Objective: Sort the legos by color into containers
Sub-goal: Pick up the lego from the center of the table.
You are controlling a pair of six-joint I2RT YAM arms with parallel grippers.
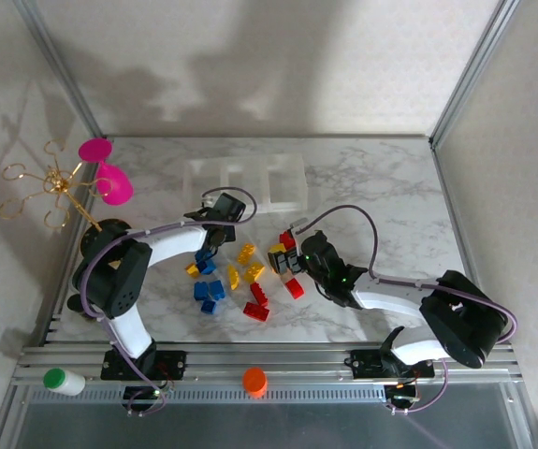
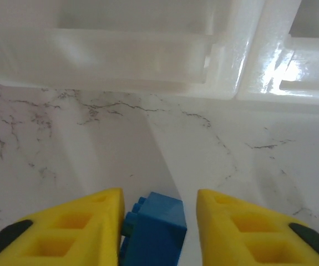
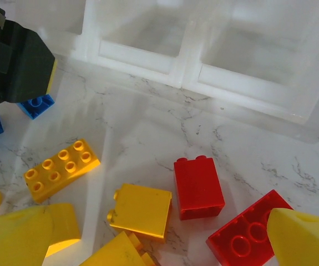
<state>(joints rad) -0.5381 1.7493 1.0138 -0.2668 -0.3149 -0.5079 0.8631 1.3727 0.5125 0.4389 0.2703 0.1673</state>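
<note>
Hovering low over the white marble-patterned table top [image 1: 371, 187], the left gripper [image 2: 158, 194] sets its two yellow fingers [image 2: 76, 227] narrowly on either side of a blue plastic studded brick [image 2: 156, 227]. The left finger lies against the brick, while a thin strip of table shows between the brick and the right finger, so I cannot tell whether the brick is actually clamped. Just ahead of those fingertips stands the row of three square translucent white plastic bins [image 1: 245, 192], joined side by side near the far middle of the table; the blue brick sits on the table in front of the leftmost bin, close to its wall but apart from it. The right gripper [image 3: 165, 221] is spread wide with nothing between its tips, poised over the right part of the loose pile. Under it lie a red four-stud block [image 3: 198, 185], a second red brick with round studs facing up [image 3: 245, 235] below the right tip, a yellow brick lying on its side [image 3: 141, 209], and a yellow eight-stud brick [image 3: 62, 166] a little to the left. From above, the remaining bricks lie between the two arms and nearer than the bins: a cluster of blue ones [image 1: 208, 292] on the left, yellow ones [image 1: 245, 267] in the middle and red ones [image 1: 257, 304] nearer the bases. A pink plastic cup [image 1: 109, 178] hangs on a gold wire stand [image 1: 39, 187] at the left edge, and an orange round cap [image 1: 254, 379] rests on the front rail.
</note>
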